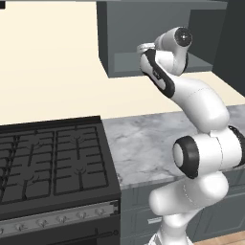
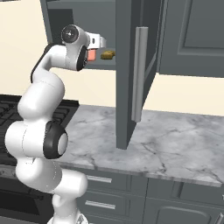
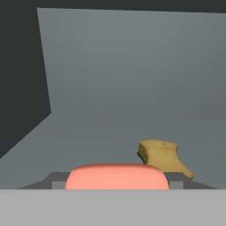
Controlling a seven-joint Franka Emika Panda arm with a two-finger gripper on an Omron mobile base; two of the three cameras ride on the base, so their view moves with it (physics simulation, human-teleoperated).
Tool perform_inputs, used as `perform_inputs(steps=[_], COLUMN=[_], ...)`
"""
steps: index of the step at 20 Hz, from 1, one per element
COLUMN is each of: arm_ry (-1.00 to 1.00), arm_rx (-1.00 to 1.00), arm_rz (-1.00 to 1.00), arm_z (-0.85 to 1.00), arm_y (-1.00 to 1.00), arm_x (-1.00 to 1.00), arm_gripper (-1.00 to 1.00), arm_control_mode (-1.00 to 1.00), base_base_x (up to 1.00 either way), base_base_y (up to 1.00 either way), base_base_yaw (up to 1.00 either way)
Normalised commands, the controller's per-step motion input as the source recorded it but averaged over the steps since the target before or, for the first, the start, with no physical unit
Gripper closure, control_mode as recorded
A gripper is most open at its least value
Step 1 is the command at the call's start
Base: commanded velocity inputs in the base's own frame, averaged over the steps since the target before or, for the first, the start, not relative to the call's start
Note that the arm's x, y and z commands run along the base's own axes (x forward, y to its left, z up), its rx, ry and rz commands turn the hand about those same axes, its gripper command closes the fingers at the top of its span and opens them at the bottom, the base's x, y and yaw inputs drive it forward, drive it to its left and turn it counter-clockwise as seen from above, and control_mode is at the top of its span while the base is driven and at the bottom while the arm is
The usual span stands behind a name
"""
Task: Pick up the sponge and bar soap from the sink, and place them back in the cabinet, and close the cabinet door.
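Taking the cabinet as the landmark and reading across from the left: below it and off to its left sits a black gas stove with cast grates, its knob strip along the front edge. Just beside the stove's right edge the grey marble counter begins and runs under the cabinet, with grey base drawers beneath it.

The white arm rises in front of the counter and bends up to the cabinet's open front, so its elbow and wrist hide part of the shelf in the left base view. The gripper reaches over the lighter grey shelf inside the cabinet. It is clenched on the bar soap, the pink-red bar filling the space between the two dark finger tips; in the right base view the soap shows as a small red patch at the hand, at the level of the shelf's front edge.

To the right of the soap and deeper in the cabinet, the sponge lies on the shelf, apart from the soap and clear of the back wall; from the right base camera the yellow-brown block sits just beside the hand.

Further right, the cabinet door stands swung wide open, edge-on to the camera, its slim bar handle vertical. It hangs over the counter, right of the arm and not touching it
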Motion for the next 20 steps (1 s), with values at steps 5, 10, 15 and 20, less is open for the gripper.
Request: perform_inputs(steps=[5, 10, 15, 20], arm_ry=[0.0, 0.0, 0.0, 0.0], arm_rx=[0.0, 0.0, 0.0, 0.0], arm_rz=[0.01, 0.02, 0.03, 0.03], arm_z=[-0.09, -0.23, -0.24, -0.11], arm_y=[0.0, 0.0, 0.0, 0.0], arm_x=[0.37, 0.3, 0.33, 0.37], arm_gripper=[1.0, 1.0, 1.0, 1.0], arm_control_mode=[-1.0, -1.0, -1.0, -1.0], base_base_x=[0.0, 0.0, 0.0, 0.0], base_base_y=[0.0, 0.0, 0.0, 0.0], base_base_yaw=[0.0, 0.0, 0.0, 0.0])
